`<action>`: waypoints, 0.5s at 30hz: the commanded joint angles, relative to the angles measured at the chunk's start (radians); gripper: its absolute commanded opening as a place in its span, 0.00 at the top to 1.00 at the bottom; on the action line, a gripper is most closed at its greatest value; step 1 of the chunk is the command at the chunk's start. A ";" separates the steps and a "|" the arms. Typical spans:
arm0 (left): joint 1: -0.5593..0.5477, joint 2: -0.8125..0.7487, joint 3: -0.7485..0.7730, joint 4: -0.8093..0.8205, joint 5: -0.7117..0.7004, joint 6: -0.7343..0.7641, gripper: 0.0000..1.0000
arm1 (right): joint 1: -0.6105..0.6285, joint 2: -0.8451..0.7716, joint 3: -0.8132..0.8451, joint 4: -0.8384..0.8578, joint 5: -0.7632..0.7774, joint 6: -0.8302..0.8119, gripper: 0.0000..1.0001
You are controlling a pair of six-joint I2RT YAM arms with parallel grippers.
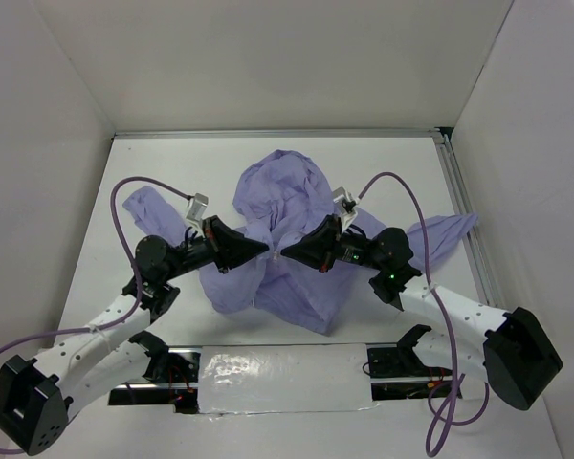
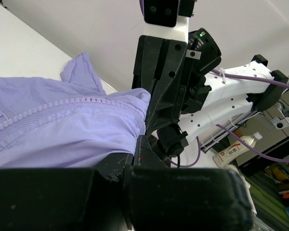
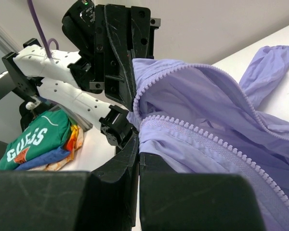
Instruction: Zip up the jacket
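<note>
**Top view.** The jacket lay crumpled at the middle of the bench, about as near the far edge as the near one. One sleeve stretched toward the right edge and the other toward the left edge. The left gripper and the right gripper met tip to tip over the middle of the garment, very nearly touching.

**Wrist views.** We saw each pair of jaws drawn narrow, with lavender fabric running in between the fingers. Each gripper appeared to pinch the jacket, though the contact itself lay partly hidden behind the fingers. The zipper stood open, its two rows of teeth parting from a point just beside the right gripper's tips. In the left wrist view, one row of teeth ran along a fabric edge toward the left gripper.
</note>
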 commanded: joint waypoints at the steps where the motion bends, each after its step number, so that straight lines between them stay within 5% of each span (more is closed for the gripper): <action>1: 0.005 0.002 0.019 0.088 0.033 0.002 1.00 | -0.008 0.005 0.026 0.090 -0.003 0.012 1.00; 15: 0.006 -0.027 0.024 0.069 -0.028 0.030 1.00 | -0.004 0.000 0.015 0.048 -0.041 0.012 1.00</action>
